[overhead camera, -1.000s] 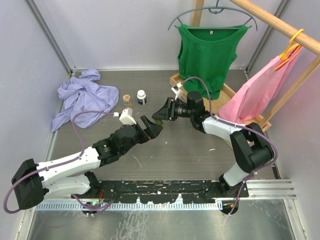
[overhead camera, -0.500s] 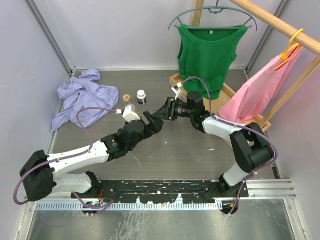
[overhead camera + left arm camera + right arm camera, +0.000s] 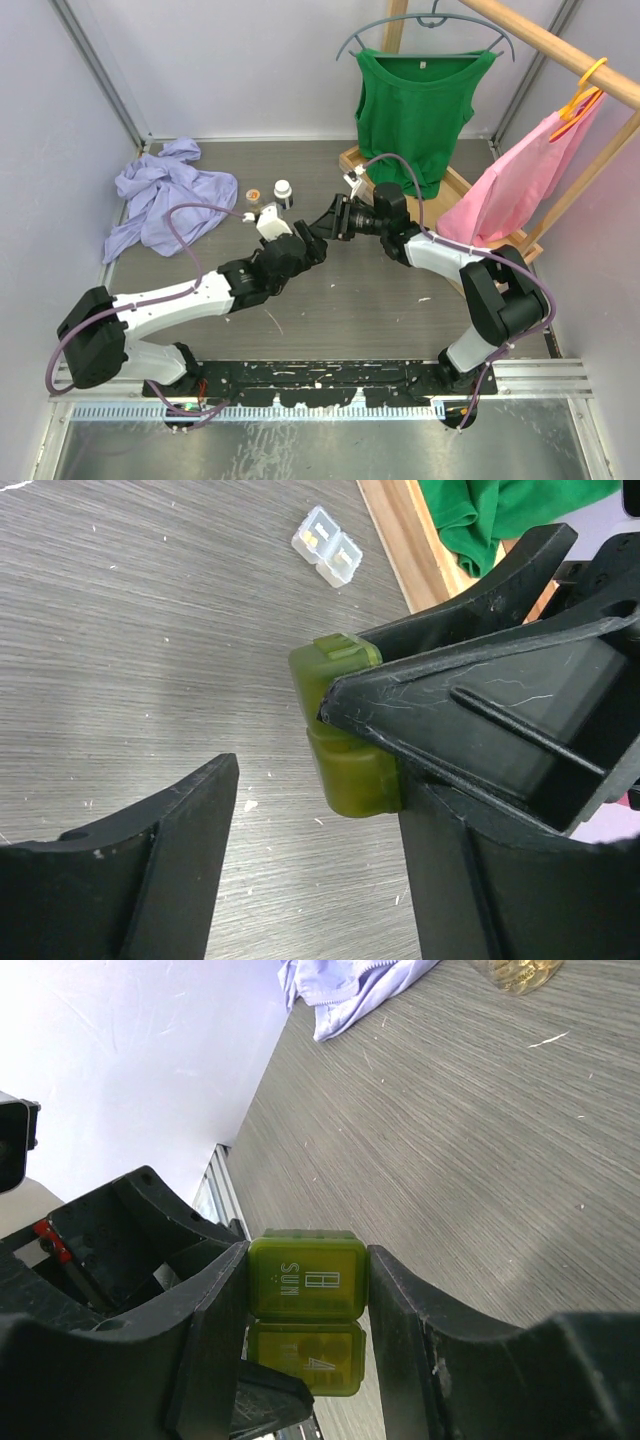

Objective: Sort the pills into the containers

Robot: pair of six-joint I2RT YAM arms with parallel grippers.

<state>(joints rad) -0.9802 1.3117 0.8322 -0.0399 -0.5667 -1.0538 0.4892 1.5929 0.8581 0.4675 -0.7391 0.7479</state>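
A translucent olive-green case (image 3: 305, 1278), rectangular with rounded corners and marked SUN, is clamped between the matte black fingers of the right end effector (image 3: 328, 222). The left end effector (image 3: 308, 242) is spread wide around it. A clear ribbed case (image 3: 327, 546) lies on the streaked grey worktop (image 3: 120, 630) beyond.
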